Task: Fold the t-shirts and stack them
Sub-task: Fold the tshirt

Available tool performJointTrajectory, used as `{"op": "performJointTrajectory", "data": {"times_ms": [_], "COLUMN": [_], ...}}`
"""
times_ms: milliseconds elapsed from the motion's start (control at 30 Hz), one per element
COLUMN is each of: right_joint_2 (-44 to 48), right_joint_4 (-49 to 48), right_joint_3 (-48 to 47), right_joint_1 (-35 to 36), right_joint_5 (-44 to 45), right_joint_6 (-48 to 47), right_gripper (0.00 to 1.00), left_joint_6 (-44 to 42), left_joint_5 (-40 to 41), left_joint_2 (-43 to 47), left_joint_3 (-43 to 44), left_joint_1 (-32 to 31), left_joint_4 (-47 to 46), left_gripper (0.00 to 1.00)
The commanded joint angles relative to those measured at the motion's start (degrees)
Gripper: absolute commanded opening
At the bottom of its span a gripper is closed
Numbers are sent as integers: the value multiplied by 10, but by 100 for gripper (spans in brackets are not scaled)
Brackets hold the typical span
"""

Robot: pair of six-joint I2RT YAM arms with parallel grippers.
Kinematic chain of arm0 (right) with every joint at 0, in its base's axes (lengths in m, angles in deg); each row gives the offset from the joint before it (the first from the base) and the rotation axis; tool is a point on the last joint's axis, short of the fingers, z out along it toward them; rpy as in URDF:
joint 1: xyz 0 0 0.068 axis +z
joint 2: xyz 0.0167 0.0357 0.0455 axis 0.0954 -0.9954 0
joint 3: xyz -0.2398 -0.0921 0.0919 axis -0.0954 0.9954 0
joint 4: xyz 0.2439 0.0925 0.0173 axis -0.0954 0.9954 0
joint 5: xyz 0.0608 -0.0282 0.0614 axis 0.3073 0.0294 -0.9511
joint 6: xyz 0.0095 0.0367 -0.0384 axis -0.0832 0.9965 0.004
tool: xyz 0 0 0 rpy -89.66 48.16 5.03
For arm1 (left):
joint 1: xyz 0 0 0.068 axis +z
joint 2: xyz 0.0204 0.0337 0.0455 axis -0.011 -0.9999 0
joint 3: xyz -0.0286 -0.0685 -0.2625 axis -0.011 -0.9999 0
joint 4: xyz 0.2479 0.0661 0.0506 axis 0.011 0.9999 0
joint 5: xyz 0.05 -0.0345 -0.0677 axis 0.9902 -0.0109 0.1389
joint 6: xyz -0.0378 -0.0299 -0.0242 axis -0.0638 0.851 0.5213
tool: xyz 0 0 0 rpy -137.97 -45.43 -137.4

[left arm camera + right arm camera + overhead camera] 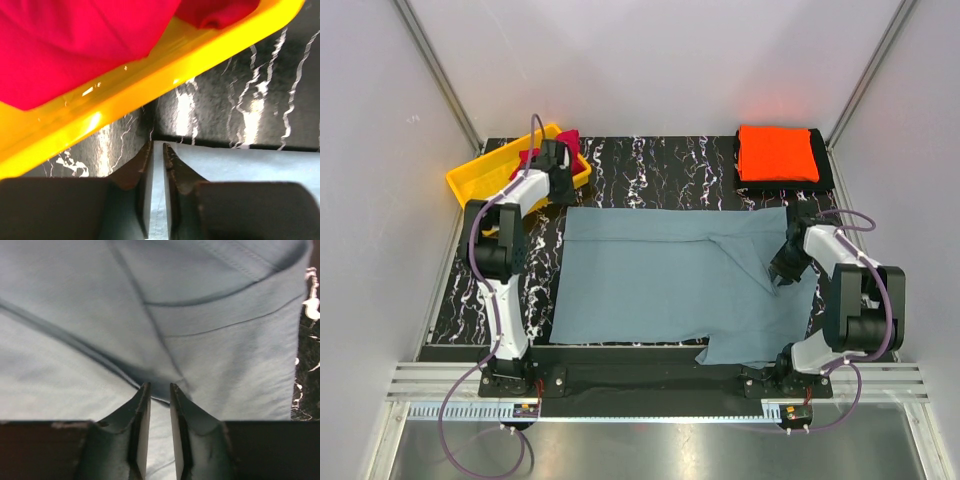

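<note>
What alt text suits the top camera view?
The left gripper and right gripper are slightly open at a grey-blue t-shirt spread on a black table. A folded orange t-shirt sits far right, a yellow bin with a crimson t-shirt far left.

Overhead view, wrist close-ups on t-shirt (670, 280)

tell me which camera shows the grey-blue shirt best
Top external: the whole grey-blue shirt lies spread on the table. Left wrist shows only its edge at the left gripper; right wrist shows just creased cloth at the right gripper.

The crimson shirt (570, 137) — mostly hidden behind the left arm (525, 188).
</note>
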Motion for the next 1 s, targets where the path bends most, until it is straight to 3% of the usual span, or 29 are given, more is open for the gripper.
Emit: {"op": "performJointTrajectory", "data": {"times_ms": [0, 67, 167, 200, 300, 600, 967], "right_joint_2": [54, 66, 53, 28, -27, -141, -185], "right_joint_4": [-19, -32, -86, -95, -94, -91, -92], "right_joint_3": [-32, -62, -85, -93, -138, -224, -235], "right_joint_1": [-1, 0, 0, 0, 0, 1, 15], "right_joint_5": [-50, -69, -164, -212, -233, -258, -258], "right_joint_6": [-65, -80, -118, -137, -164, -245, -277], "right_gripper": [30, 34, 44, 47, 50, 48, 43], "left_joint_6": [5, 7, 19, 22, 26, 16, 15], "left_joint_5": [-36, -50, -79, -111, -151, -236, -241], "left_joint_2": [64, 89, 140, 164, 209, 323, 354], "left_joint_3": [24, 20, 2, -4, -56, -192, -211], "left_joint_1": [2, -1, -14, -18, -38, -84, -91], "left_joint_4": [-12, -11, -7, -8, -7, -22, -37], "left_gripper": [22, 26, 29, 29, 31, 34, 34]}}
